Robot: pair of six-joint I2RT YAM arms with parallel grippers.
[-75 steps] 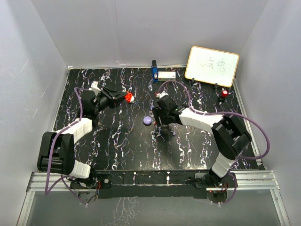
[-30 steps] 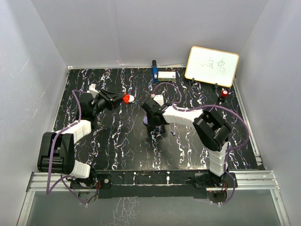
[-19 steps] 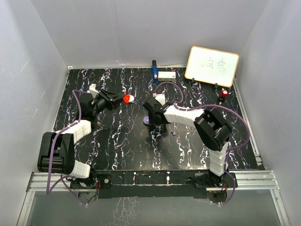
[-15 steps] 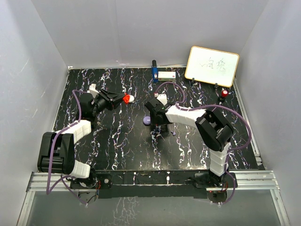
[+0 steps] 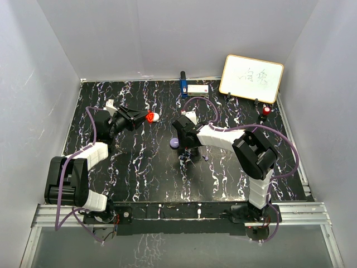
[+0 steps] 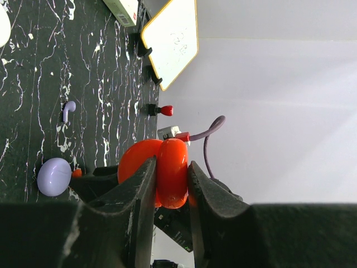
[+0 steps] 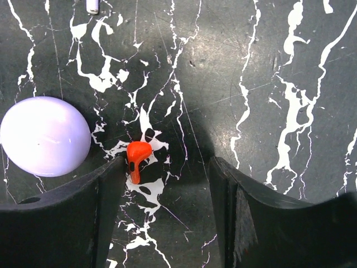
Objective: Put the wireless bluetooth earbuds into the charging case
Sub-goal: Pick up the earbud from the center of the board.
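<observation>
The left hand (image 6: 172,165) is clamped on a red puck-shaped case (image 6: 172,181), one finger on each flat side, held off the tabletop (image 5: 139,167). The right hand (image 7: 170,223) is low over the tabletop with its fingers (image 7: 106,218) well apart. A tiny red earbud (image 7: 136,160) lies between them, just beside the finger at the lower left of the right wrist view; whether it touches that finger is unclear. A purple puck-shaped case (image 7: 44,135) rests left of the earbud.

From above, the right hand hides the red earbud. The stem of a purple earbud is cut off at the top edge of the right wrist view. The purple earbud (image 6: 68,110) lies apart on the black, white-veined marble. Plain grey walls enclose it, and a whiteboard (image 5: 251,78) stands at the upper right.
</observation>
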